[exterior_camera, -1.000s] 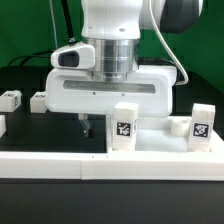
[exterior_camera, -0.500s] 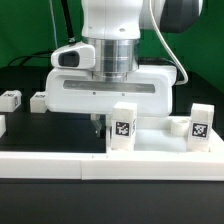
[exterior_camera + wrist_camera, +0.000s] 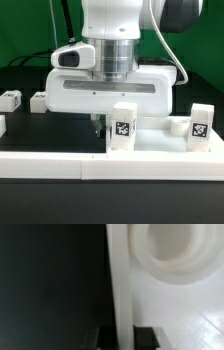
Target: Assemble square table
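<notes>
The white square tabletop [image 3: 160, 144] lies flat at the exterior view's right, with two short tagged legs [image 3: 123, 127] [image 3: 201, 124] standing on its near corners. My gripper [image 3: 98, 126] is low at the tabletop's left edge, just left of the nearer leg. In the wrist view my two dark fingertips [image 3: 108, 338] straddle the raised white rim [image 3: 124, 291], one on each side and pressed close to it, so my gripper [image 3: 126, 338] is shut on the rim. A round corner socket [image 3: 170, 252] shows on the plate beyond the fingers.
Two loose white legs [image 3: 10, 98] [image 3: 38, 100] lie on the black table at the exterior view's left. A round white socket [image 3: 178, 126] sits between the standing legs. A long white rail [image 3: 110, 168] runs along the front.
The visible finger has moved toward the exterior view's right onto the tabletop's edge, so the gripper has closed. The hand itself has stayed in place.
</notes>
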You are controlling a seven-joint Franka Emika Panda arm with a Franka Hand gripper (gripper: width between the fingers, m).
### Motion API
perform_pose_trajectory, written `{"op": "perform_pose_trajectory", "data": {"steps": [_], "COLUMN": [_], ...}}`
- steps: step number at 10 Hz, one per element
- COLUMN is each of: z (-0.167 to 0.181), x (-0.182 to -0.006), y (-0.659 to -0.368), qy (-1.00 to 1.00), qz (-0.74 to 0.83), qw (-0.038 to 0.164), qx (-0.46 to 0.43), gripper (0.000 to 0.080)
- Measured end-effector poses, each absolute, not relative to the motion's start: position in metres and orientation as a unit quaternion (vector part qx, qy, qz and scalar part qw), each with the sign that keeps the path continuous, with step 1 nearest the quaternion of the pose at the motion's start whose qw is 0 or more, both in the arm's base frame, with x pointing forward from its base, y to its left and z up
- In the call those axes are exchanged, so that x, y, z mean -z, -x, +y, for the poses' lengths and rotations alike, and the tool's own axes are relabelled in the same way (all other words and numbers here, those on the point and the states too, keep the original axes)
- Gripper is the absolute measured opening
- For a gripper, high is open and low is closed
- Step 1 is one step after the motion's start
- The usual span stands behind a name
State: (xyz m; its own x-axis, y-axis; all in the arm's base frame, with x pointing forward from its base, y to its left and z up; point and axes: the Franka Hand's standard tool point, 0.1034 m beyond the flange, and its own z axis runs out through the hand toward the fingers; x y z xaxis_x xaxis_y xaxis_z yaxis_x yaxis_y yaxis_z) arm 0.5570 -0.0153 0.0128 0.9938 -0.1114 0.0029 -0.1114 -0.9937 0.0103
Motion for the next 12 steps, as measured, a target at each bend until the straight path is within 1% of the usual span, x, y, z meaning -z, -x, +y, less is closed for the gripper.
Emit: {"op": "perform_pose_trajectory", "data": {"steps": [3, 4, 6, 7, 9, 11, 12], "z": [-0.018, -0.03, -0.041, -0.043, -0.046, -0.045, -0.041], "x": [-0.013, -0.012, -0.012, -0.012, -0.012, -0.014, -0.013], "y": [-0.557, -0.556, -0.558, -0.558, -0.558, -0.563, -0.564], "qy": [-1.0, -1.0, -1.0, -0.997, -0.99, -0.955, -0.939], "qz": [-0.025, -0.01, 0.029, 0.075, 0.142, 0.296, 0.342], "qw": [0.004, -0.003, -0.006, 0.001, 0.006, 0.021, 0.022], "qx": [-0.002, -0.005, -0.007, -0.006, -0.003, -0.003, -0.004], "gripper": [0.0067, 0.0066, 0.0066, 0.0063, 0.0063, 0.0064, 0.0064]}}
